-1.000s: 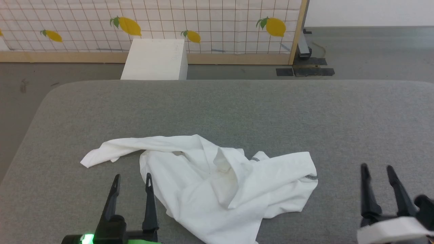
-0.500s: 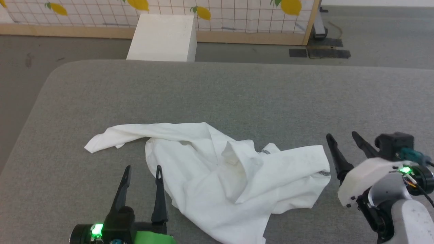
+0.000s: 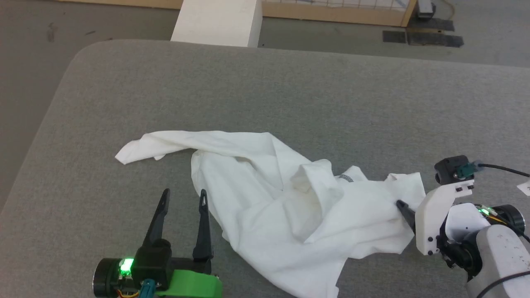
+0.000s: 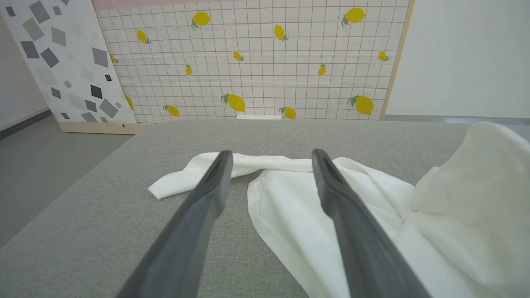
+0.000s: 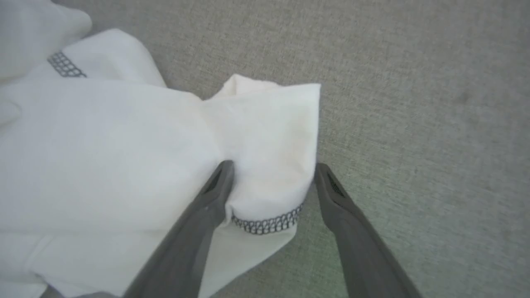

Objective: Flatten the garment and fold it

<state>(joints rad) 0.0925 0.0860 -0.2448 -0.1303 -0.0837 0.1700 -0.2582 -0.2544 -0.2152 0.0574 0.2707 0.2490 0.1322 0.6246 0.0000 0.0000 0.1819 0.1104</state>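
The garment (image 3: 281, 198), a white T-shirt, lies crumpled on the grey padded table (image 3: 290, 91), with one end trailing out to the left. My left gripper (image 3: 184, 193) is open just left of the heap, its fingers bare; in the left wrist view the left gripper (image 4: 272, 153) points over the garment (image 4: 331, 207). At the shirt's right edge my right gripper (image 3: 408, 203) stands open. In the right wrist view the right gripper (image 5: 271, 169) straddles a raised fold of the garment (image 5: 265, 136), whose hem has dark zigzag stitching (image 5: 267, 225). The jaws are apart on either side of the fold.
A rigid white box (image 3: 215, 20) stands on the floor beyond the table's far edge. A lemon-printed grid screen (image 4: 256, 62) stands behind it, with a dark base plate (image 3: 422, 37) at its right end. The table's rounded left corner (image 3: 78, 54) drops to the floor.
The head camera has tilted down. My right gripper has swung left and dropped onto the shirt's right edge, its fingers now around a bunched fold. The left gripper has sunk a little.
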